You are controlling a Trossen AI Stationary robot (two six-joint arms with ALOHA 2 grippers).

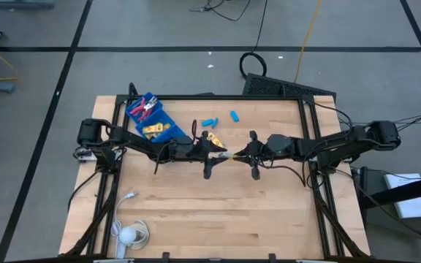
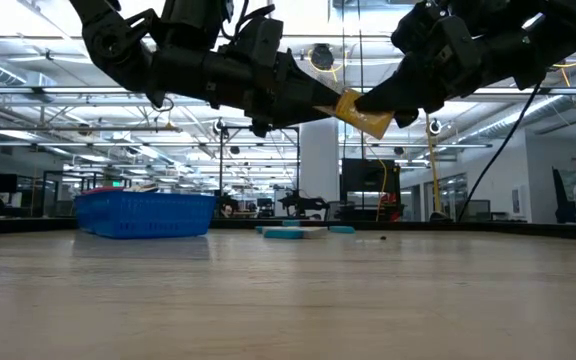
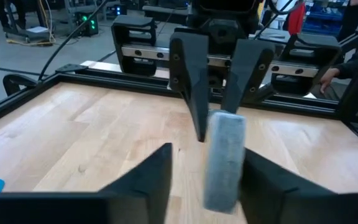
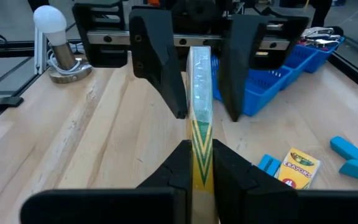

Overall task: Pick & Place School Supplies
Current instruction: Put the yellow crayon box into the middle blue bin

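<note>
A flat yellow crayon box (image 2: 360, 113) hangs in the air over the table's middle, between both grippers. My right gripper (image 4: 201, 152) comes from the table's right and is shut on it. My left gripper (image 3: 207, 155) comes from the left and is open. Its fingers (image 4: 160, 68) stand on either side of the box's free end (image 4: 201, 65); I cannot tell if one touches. A second crayon box (image 4: 300, 167) and light-blue pieces (image 1: 209, 121) lie on the table. Red-handled scissors (image 1: 147, 108) sit in the blue tray (image 1: 168, 130). My right gripper pinches the crayon box between its two fingers, by the broad faces of the end nearest it (image 4: 201, 163). The fingers come about level from the table's right side and lie along the box. The box is lifted clear and juts out toward my left gripper, slightly tilted.
The blue tray stands at the far left of the table. A white cable and a round white object (image 1: 128, 235) lie near the near left corner. Bare wood (image 1: 254, 212) stretches toward the near edge. A black frame runs along the table's sides.
</note>
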